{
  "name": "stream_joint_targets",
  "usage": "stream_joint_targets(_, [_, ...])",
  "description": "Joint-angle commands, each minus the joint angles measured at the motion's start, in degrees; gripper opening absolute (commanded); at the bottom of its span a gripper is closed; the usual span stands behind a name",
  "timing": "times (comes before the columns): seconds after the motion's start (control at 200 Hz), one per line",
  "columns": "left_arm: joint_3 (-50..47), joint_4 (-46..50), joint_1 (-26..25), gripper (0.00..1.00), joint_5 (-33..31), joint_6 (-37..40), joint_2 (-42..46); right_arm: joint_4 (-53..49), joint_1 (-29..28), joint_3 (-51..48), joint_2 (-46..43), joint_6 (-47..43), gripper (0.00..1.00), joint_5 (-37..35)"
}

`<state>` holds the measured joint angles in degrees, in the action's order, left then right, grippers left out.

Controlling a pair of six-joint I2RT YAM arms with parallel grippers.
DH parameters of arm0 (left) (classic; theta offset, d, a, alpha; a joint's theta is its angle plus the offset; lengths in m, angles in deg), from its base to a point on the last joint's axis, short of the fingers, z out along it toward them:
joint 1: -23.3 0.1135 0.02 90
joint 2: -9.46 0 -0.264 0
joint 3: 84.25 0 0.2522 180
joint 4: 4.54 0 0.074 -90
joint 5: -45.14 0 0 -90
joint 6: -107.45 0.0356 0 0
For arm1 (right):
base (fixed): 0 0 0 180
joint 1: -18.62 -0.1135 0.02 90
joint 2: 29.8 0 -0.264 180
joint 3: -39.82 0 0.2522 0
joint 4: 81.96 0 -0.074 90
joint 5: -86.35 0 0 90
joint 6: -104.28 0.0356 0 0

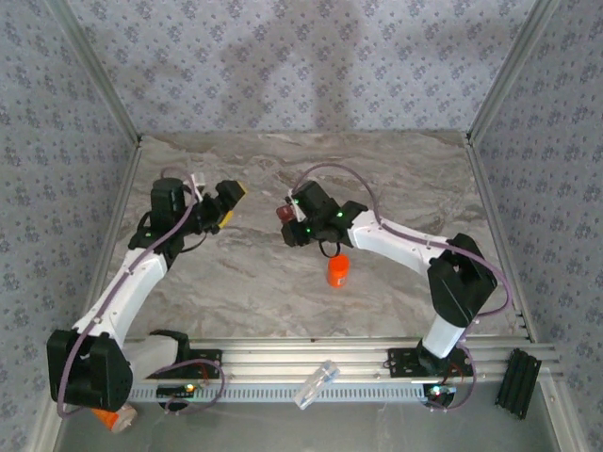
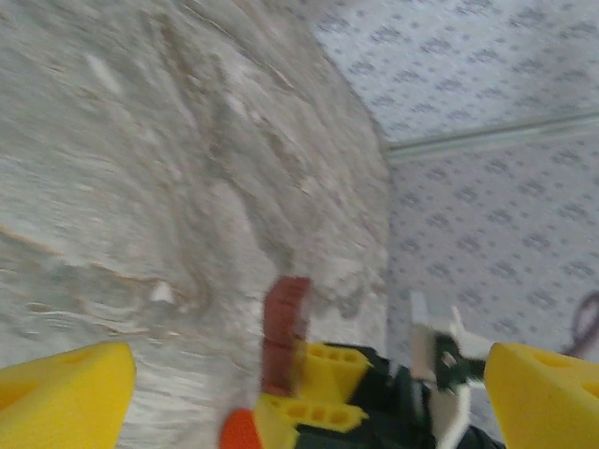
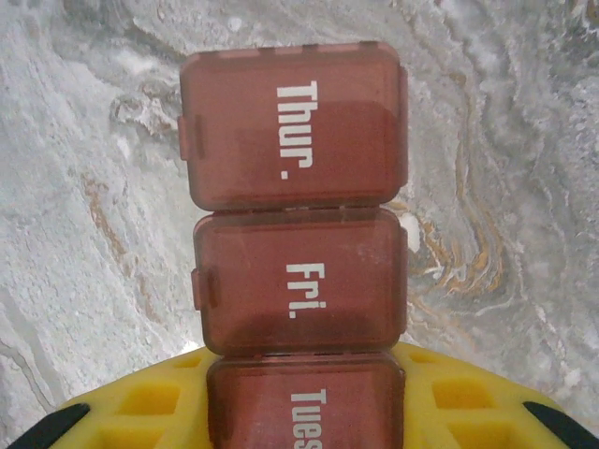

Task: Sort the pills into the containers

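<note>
- Right claw [image 3: 304, 412] is clamped on the box [image 3: 295, 215] at its "Tues" end; the yellow pads [image 3: 140, 402] press on the two long sides
- Left claw [image 1: 229, 200] stands wide apart and holds nothing; it is near the free end of the box, not touching it
- Box is near the middle of the bench [image 1: 236, 292], a little toward the far edge; whether it rests on the bench or hangs just over it, I cannot tell
- Its long axis runs straight out from the right claw; the free "Thur." end points left, toward the left claw; the lids face up, and the three that I see are shut
- I judge that the next move is to open a lid; the left claw is the free one and the nearer to the open end, so it would come in along the long axis
- Bottle [image 1: 338, 271] is on the near side of the right claw, apart from the box; tube [image 1: 317, 384] lies on the rail at the near edge
</note>
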<state>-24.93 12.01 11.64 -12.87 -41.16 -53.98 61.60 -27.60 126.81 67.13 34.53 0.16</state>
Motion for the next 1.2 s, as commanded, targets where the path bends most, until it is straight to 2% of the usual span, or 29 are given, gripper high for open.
stream_joint_targets(0.0, [-1.74,-10.64,-1.48,0.95,2.82,-9.03,-1.45,1.81,0.53,1.54,-1.58,-1.00,0.33,3.11])
stream_joint_targets(0.565, [-1.84,-16.74,-8.32,0.96,-0.80,-13.69,-6.84,3.34,0.09,3.30,0.46,0.32,0.33,4.89])
stream_joint_targets(1.194, [-0.74,-19.12,-10.97,0.96,-2.01,-14.85,-9.16,3.19,-0.42,4.08,2.26,0.55,0.32,4.98])
